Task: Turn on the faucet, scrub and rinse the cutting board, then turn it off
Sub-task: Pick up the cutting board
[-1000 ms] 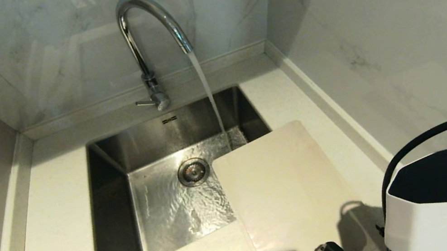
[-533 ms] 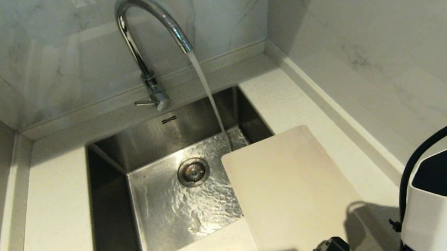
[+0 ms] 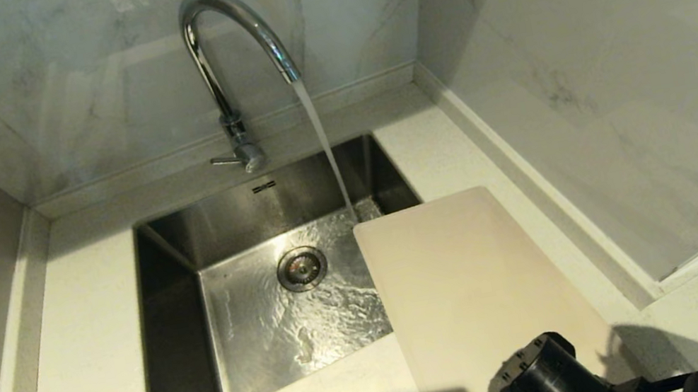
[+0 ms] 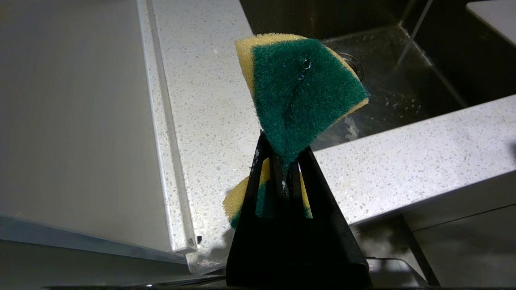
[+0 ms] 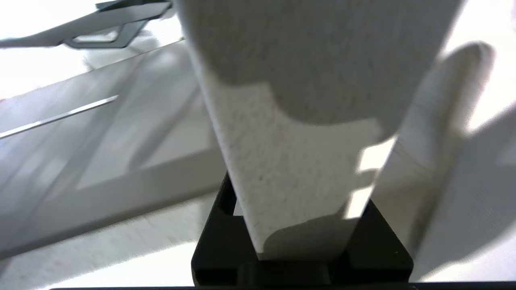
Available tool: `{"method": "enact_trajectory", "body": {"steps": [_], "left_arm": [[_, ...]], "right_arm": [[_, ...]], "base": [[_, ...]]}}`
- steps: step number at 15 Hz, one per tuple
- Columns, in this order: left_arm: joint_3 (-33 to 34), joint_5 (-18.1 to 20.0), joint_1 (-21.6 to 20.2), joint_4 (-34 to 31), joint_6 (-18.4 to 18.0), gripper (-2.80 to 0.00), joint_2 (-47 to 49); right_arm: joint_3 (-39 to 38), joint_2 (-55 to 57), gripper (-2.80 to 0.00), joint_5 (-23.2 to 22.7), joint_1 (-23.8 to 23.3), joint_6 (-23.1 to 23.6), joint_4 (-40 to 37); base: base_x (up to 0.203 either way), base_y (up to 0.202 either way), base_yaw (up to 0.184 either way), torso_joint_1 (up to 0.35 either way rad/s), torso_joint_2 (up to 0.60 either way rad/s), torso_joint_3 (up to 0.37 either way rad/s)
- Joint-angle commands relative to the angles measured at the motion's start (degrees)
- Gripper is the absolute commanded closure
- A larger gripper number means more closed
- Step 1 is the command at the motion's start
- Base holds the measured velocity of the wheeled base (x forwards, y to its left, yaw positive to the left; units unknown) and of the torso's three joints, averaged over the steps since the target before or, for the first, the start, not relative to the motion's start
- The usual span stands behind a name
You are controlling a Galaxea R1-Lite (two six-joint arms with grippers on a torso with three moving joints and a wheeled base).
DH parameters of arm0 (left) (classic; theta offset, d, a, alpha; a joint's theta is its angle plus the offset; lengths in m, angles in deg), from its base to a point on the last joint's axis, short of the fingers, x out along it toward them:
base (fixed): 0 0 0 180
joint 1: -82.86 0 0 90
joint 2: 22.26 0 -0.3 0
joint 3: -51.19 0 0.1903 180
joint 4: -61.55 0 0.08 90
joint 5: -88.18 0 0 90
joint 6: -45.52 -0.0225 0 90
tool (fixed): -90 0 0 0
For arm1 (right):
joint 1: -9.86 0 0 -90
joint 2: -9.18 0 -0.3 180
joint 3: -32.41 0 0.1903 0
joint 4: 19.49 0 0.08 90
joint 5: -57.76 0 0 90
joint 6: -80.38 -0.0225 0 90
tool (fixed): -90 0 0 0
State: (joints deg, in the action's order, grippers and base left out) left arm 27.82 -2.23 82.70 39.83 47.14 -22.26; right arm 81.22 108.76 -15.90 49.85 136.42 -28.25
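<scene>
While one faucet [image 3: 236,43] runs, two claws pinch: right claw [image 5: 300,241] one cutting board [image 3: 473,289], left claw [image 4: 284,177] one sponge [image 4: 300,90].

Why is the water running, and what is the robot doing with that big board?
The robot is washing it. The faucet is running into the sink. The right gripper holds the cutting board by its end, far edge close to the stream. The left gripper pinches a sponge, ready to scrub.

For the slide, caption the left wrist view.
Left tool shut on a green-and-yellow sponge beside the sink.
</scene>
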Motion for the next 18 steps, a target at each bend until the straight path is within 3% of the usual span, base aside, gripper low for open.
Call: {"method": "enact_trajectory", "body": {"steps": [1, 7, 11, 18], "left_arm": [[0.09, -0.02, -0.02, 0.02, 0.05, 0.0, 0.05], [0.09, -0.02, -0.02, 0.02, 0.05, 0.0, 0.09], [0.09, -0.02, -0.02, 0.02, 0.05, 0.0, 0.09], [0.09, -0.02, -0.02, 0.02, 0.05, 0.0, 0.09]], "right_arm": [[0.89, -7.37, 0.0, 0.62, -0.88, 0.41, -0.63], [3.43, -19.76, 0.0, 2.07, -3.06, 3.66, -13.22], [8.91, -27.21, 0.0, 3.02, -4.43, 9.01, -24.91], [12.97, -33.85, 0.0, 4.7, -4.49, 23.91, -26.02]], "base": [[0.0, 0.0, 0.0, 0.0, 0.0, 0.0], [0.0, 0.0, 0.0, 0.0, 0.0, 0.0], [0.0, 0.0, 0.0, 0.0, 0.0, 0.0], [0.0, 0.0, 0.0, 0.0, 0.0, 0.0]]}}
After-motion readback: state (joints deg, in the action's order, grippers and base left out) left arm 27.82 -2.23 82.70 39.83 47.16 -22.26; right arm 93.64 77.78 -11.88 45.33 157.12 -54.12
